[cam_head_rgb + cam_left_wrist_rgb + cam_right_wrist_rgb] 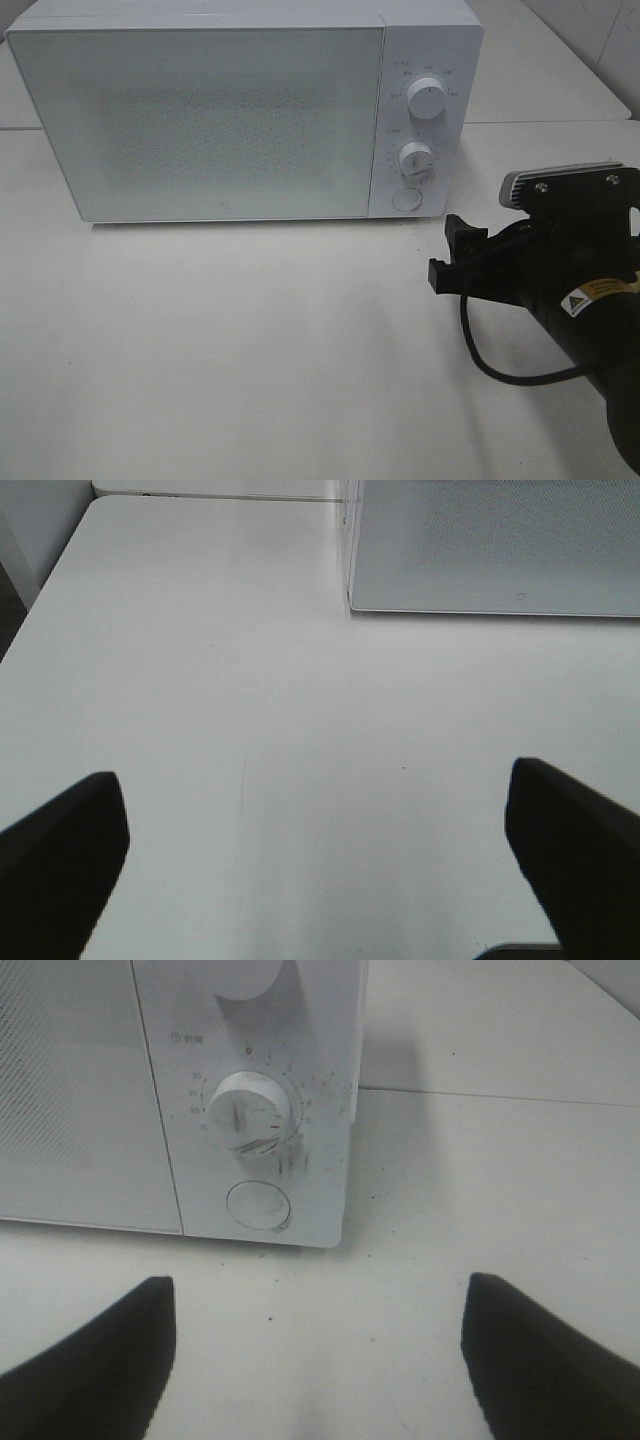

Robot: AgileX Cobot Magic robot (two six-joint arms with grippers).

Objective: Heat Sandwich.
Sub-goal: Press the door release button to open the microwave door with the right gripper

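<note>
Jaws on both arms stood wide apart, gripping nothing! And the sandwich? It showed in no view, so its place could not be told. Over by the right edge of the white surface point(250, 350), the right jaws hovered, facing the lower knob point(250, 1110) and round button point(256, 1205) of the microwave point(200, 120), close but not touching. That microwave sat along the far edge, door point(195, 125) shut. Meanwhile the left jaws hung above the surface, off the microwave's front left corner.

White table point(250, 340) with a closed white microwave point(200, 120) toward its back
</note>
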